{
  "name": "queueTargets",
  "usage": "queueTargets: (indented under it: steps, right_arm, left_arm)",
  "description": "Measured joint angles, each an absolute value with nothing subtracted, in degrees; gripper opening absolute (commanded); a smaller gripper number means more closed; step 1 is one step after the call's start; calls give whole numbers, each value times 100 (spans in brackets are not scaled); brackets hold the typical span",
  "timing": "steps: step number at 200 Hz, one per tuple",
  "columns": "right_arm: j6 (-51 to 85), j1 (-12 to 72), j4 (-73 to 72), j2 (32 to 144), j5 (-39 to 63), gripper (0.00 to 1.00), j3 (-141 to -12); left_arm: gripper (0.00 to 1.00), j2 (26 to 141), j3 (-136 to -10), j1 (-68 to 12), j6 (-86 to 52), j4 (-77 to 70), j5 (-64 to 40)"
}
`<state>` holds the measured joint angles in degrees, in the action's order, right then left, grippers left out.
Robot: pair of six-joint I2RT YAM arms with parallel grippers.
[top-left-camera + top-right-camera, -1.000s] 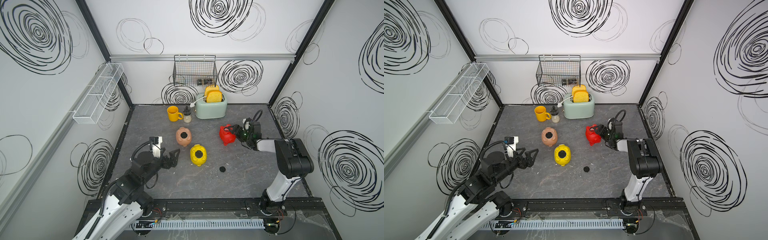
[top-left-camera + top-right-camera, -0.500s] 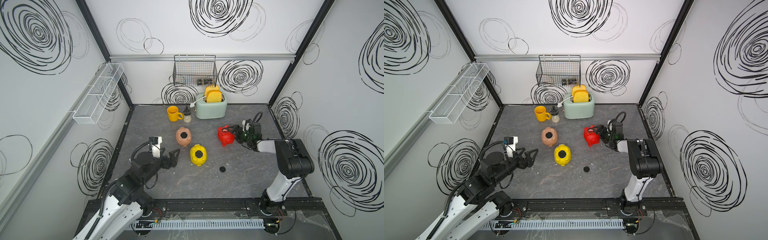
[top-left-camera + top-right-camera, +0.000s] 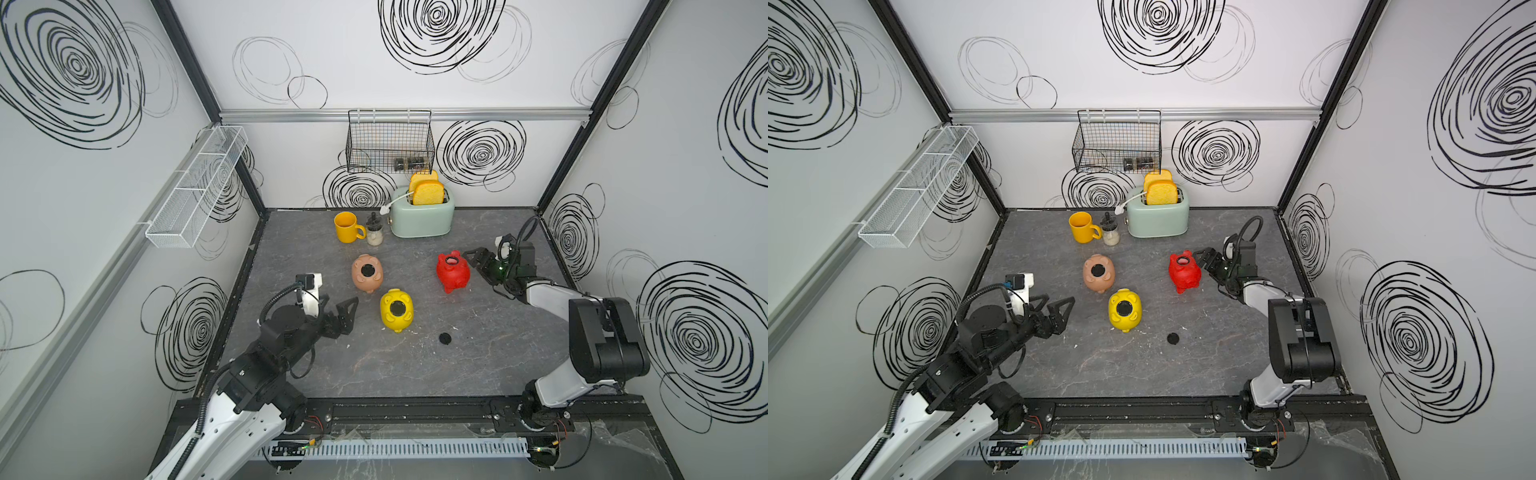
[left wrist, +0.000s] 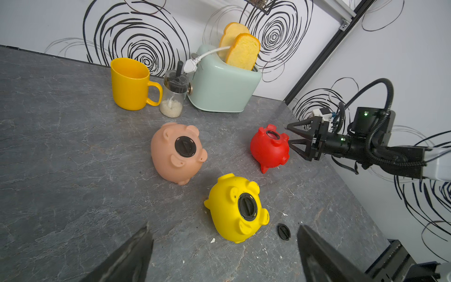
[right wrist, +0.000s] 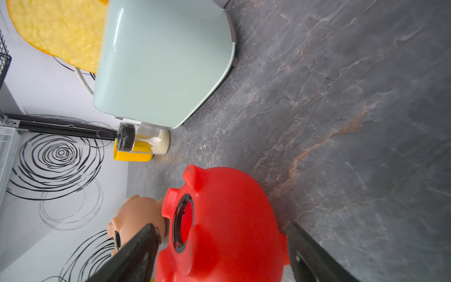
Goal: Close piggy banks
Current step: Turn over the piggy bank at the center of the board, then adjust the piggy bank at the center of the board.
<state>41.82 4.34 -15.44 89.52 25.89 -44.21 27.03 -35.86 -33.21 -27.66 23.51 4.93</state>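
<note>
We see three piggy banks lying on the grey table (image 3: 374,374). The pink piggy bank (image 3: 367,273) is in the middle, belly up. A black plug (image 3: 367,270) fills its belly hole. The yellow piggy bank (image 3: 397,309) lies close by, a bit nearer and to the right, not touching the pink one. It is belly up too, with another plug (image 3: 397,308) in its hole. The red piggy bank (image 3: 453,272) lies to the right of both, apart from them. Its round hole is open, and we see red inside it.

The right pincer (image 3: 471,261) comes in from the right. Its two fingers are spread wide, both to the right of the red pig. We cannot tell if they touch it.

The left pincer (image 3: 340,301) is to the left of the yellow pig, apart from it. Its fingers are spread wide and hold nothing.

A loose plug (image 3: 445,338) lies flat on the table, nearer than the yellow pig and to its right. At the far side stand a yellow mug (image 3: 347,227), a small jar (image 3: 374,235) and a green toaster (image 3: 422,216).
</note>
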Motion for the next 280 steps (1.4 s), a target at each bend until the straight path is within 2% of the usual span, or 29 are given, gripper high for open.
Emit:
queueTargets:
  steps: [50, 97, 129, 195, 230, 280]
  right_arm:
    - [3474, 574, -620, 8451, 2178, 79, -4224]
    - [2961, 1645, 397, 8027, 1581, 78, -4165]
    - [2792, 2029, 744, 7905, 1343, 76, -4152]
    - [2652, 2211, 1352, 7758, 985, 69, -4163]
    - [2606, 2180, 1527, 7736, 917, 66, -4276]
    - [2565, 2147, 1625, 7736, 921, 65, -4362]
  left_arm:
    - [95, 2792, -3575, -3621, -2768, 2355, 683]
    - [96, 2840, -3551, -4108, -2849, 2388, 1048]
    - [96, 2823, -3524, -4488, -2886, 2436, 1321]
    - [95, 2971, -3535, -4965, -2886, 2558, 1428]
    - [92, 3811, -3894, -4899, -2869, 2458, 952]
    - [88, 5918, -5037, -4346, -2847, 1579, -172]
